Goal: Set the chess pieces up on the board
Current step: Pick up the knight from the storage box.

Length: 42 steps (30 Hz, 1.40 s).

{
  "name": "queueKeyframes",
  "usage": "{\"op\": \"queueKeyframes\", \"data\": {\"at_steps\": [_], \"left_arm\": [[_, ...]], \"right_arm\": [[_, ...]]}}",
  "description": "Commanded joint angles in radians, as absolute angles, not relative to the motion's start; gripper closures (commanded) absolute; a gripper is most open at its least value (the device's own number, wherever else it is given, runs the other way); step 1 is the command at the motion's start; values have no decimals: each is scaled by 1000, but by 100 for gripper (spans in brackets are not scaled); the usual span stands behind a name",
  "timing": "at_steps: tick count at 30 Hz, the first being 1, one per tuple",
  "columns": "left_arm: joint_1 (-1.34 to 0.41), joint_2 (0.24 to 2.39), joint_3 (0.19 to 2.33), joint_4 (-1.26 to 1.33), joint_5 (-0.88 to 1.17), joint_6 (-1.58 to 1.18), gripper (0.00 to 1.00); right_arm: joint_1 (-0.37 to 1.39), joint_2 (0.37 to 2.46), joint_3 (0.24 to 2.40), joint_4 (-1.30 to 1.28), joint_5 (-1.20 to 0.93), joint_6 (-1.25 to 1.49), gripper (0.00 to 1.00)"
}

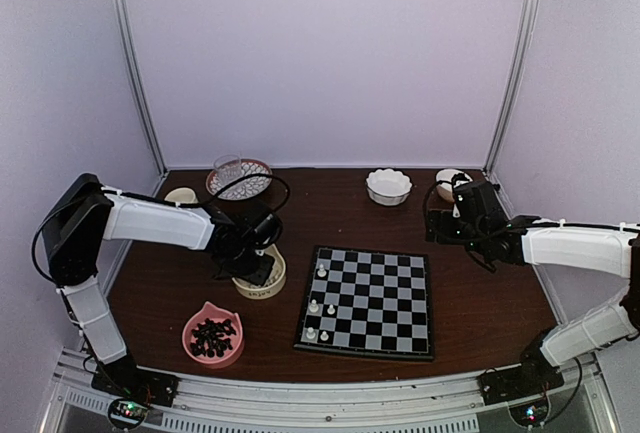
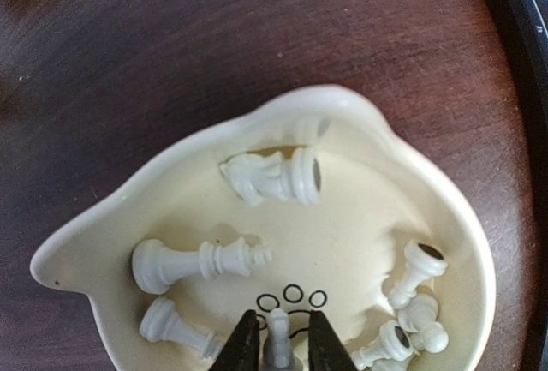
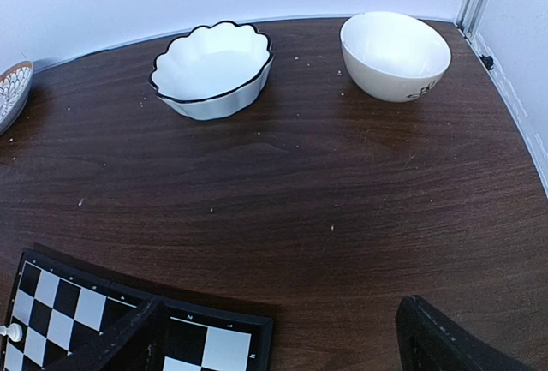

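The board (image 1: 365, 351) lies flat at the table's middle, with several white chess pieces (image 1: 321, 271) upright on its left columns. My left gripper (image 1: 255, 269) reaches down into a cream bowl (image 2: 282, 105) left of the board. Its fingers (image 2: 280, 326) are closing on one white chess piece (image 2: 279, 337), whose top points away from the camera. Loose white pieces lie on their sides in the bowl: a knight (image 2: 274, 176), a tall piece (image 2: 197, 261) and a cluster (image 2: 411, 272) at the right. My right gripper (image 1: 437, 225) hovers open and empty beyond the board's far right corner (image 3: 197, 350).
A pink bowl of black pieces (image 1: 213, 335) sits at the front left. At the back stand a patterned bowl with a glass (image 1: 240, 178), a white scalloped bowl (image 3: 214, 67) and a plain cream bowl (image 3: 396, 52). A small cream dish (image 1: 181, 194) sits at the far left.
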<state>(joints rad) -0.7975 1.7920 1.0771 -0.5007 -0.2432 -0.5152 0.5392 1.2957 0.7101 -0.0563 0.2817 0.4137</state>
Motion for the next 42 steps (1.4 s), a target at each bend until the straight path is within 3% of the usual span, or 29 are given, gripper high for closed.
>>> {"op": "queueKeyframes", "data": {"at_steps": [1, 11, 20, 26, 31, 36, 42], "left_arm": [[-793, 1782, 1094, -505, -254, -511, 83], [-793, 1670, 1011, -405, -234, -473, 98], [-796, 1477, 866, -236, -100, -406, 99], [-796, 1366, 753, -18, 172, -348, 98], [-800, 1354, 719, 97, 341, -335, 98], [-815, 1379, 730, 144, 478, -326, 98], [-875, 1405, 757, 158, 554, -285, 97]], "right_arm": [[546, 1272, 726, -61, 303, 406, 5], [546, 1265, 722, -53, 307, 403, 5], [547, 1279, 733, -46, 239, 394, 5], [588, 1244, 706, 59, 88, 329, 5], [627, 1248, 700, 102, 56, 293, 5], [685, 1281, 703, 207, -209, 245, 6], [760, 1353, 742, 204, -246, 186, 10]]}}
